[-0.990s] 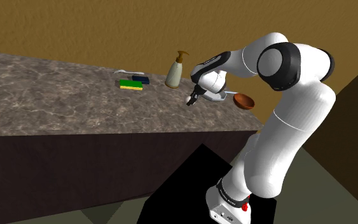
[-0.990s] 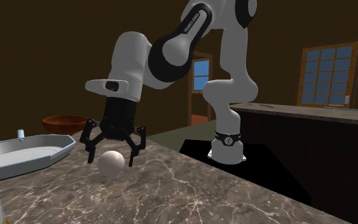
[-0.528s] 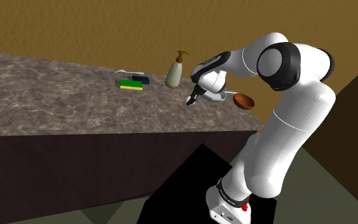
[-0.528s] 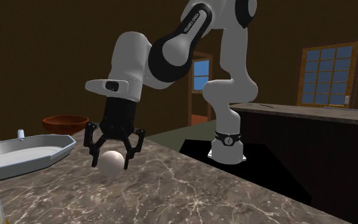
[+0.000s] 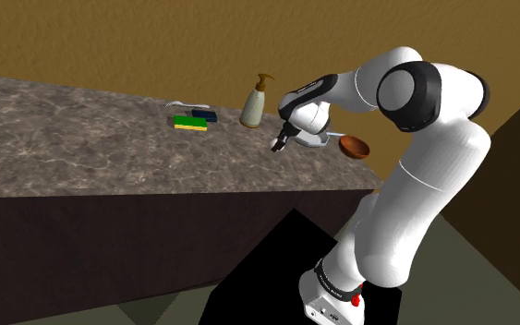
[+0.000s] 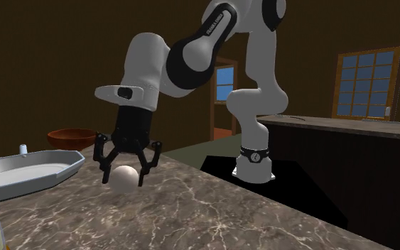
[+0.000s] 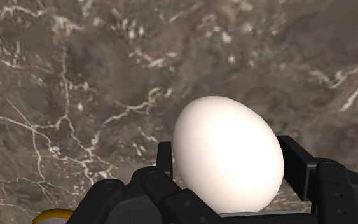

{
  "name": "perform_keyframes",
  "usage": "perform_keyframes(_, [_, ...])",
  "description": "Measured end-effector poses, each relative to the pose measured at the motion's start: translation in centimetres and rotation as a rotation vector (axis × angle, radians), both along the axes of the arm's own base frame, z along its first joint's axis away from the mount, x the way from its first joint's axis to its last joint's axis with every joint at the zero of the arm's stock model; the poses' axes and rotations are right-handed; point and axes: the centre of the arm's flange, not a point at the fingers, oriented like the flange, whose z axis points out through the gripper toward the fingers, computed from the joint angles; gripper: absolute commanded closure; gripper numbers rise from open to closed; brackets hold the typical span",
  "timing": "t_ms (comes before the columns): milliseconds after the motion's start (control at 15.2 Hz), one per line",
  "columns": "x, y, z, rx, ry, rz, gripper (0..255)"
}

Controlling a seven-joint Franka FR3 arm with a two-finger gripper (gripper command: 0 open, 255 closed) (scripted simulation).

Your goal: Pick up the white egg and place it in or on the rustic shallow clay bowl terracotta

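The white egg (image 6: 125,177) is clasped between the black fingers of my gripper (image 6: 123,179), which is shut on it just above the marbled countertop (image 6: 212,213). In the wrist view the egg (image 7: 228,153) bulges between the two fingers (image 7: 301,164), with the stone surface behind it. The brown clay bowl (image 6: 72,135) stands behind the gripper toward the second exterior view's left. In the shoulder view the bowl (image 5: 355,147) sits to the right of the gripper (image 5: 279,146), near the counter's end.
A grey shallow tray (image 6: 28,174) lies between the egg and the bowl. In the shoulder view a soap bottle (image 5: 256,103) and a green-yellow sponge (image 5: 190,122) stand left of the gripper. The counter's front edge (image 5: 202,192) drops to the floor.
The fingers stood open around the egg a second ago and have shut on it. The hand has since risen slightly with the egg.
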Motion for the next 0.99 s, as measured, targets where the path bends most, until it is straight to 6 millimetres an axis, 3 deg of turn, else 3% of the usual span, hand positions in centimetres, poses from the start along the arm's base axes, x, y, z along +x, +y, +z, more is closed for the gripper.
perform_keyframes(990, [0.1,0.0,7.9,0.000,0.000,0.000,255])
